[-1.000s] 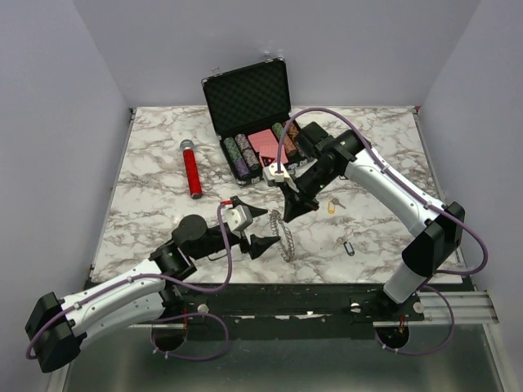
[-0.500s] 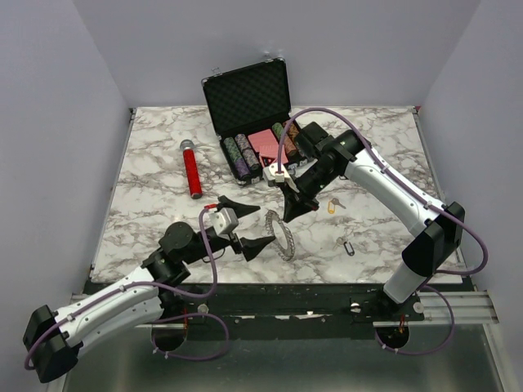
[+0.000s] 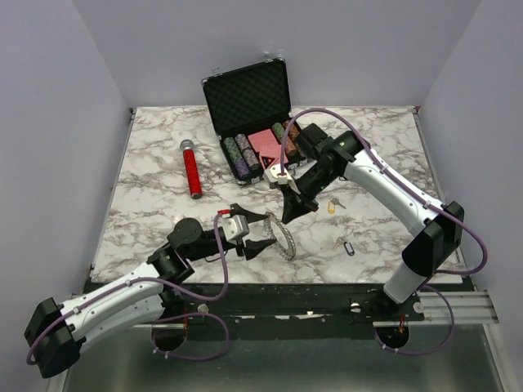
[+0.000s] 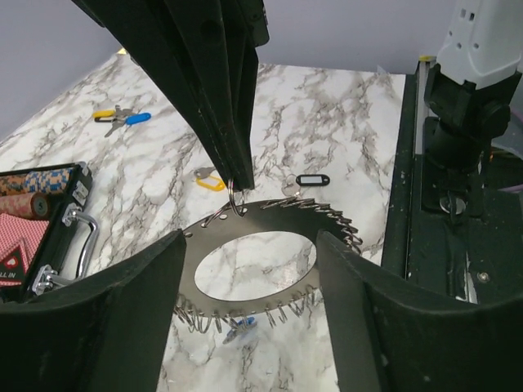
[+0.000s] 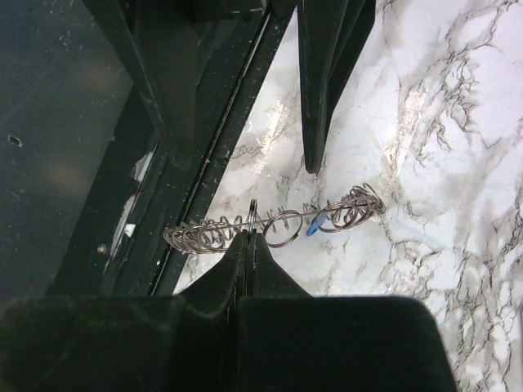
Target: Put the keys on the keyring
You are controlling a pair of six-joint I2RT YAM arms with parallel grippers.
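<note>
Right gripper clamps the keyring; left gripper gapes, its fingers hiding the ring's edges.

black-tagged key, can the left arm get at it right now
Probably not directly: the keyring, held upright by the shut right tool, stands between the open left tool and the black-tagged key.

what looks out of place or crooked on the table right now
The keyring is not lying flat: it is held up on edge, pinched at its top rim by the right gripper, with the open left gripper straddling it. A black-tagged key lies loose on the table nearby.
</note>
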